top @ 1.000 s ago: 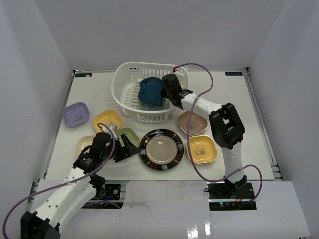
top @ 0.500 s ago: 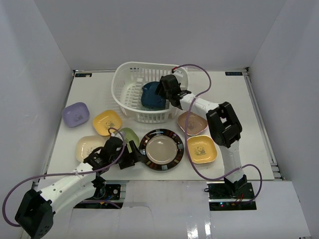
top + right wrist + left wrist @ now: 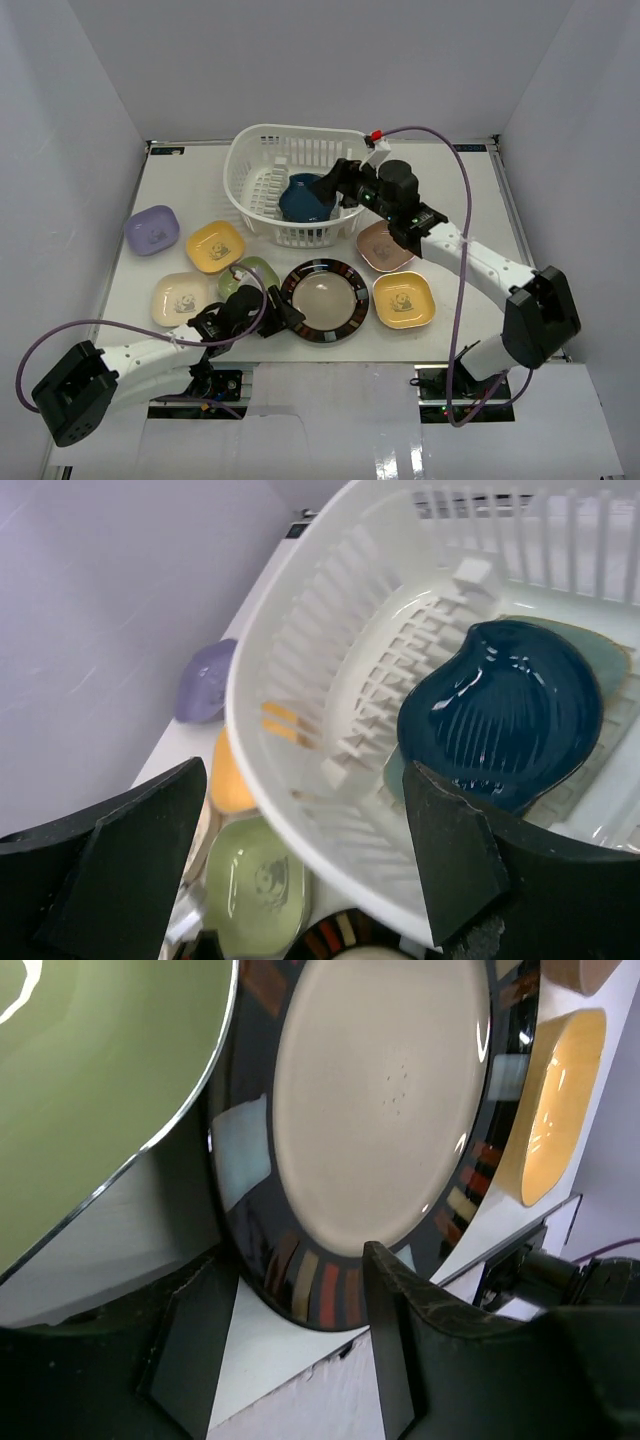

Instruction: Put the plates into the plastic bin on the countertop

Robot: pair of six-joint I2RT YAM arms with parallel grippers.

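Observation:
The large round plate (image 3: 323, 300) with its dark patterned rim lies at the near middle of the countertop (image 3: 470, 200). My left gripper (image 3: 283, 318) is low at the plate's near-left edge. In the left wrist view the gripper (image 3: 300, 1330) is open, and the plate (image 3: 380, 1110) has its rim between the two fingers. The dark blue dish (image 3: 305, 197) lies in the plastic bin (image 3: 255, 160) on a mint dish (image 3: 610, 660). My right gripper (image 3: 337, 186) hangs open and empty over the bin's right side. The right wrist view looks down past that gripper (image 3: 290, 870) at the blue dish (image 3: 500, 715).
Small dishes lie around the big plate: green (image 3: 250, 275), yellow (image 3: 215, 245), cream (image 3: 183, 297), lavender (image 3: 152, 229), brown (image 3: 385, 245) and a second yellow (image 3: 403, 298). Pale grey walls close in the left, back and right.
My right gripper opened, let the dark blue dish drop into the bin and rose. My left arm dropped low and slid right to the big plate's rim.

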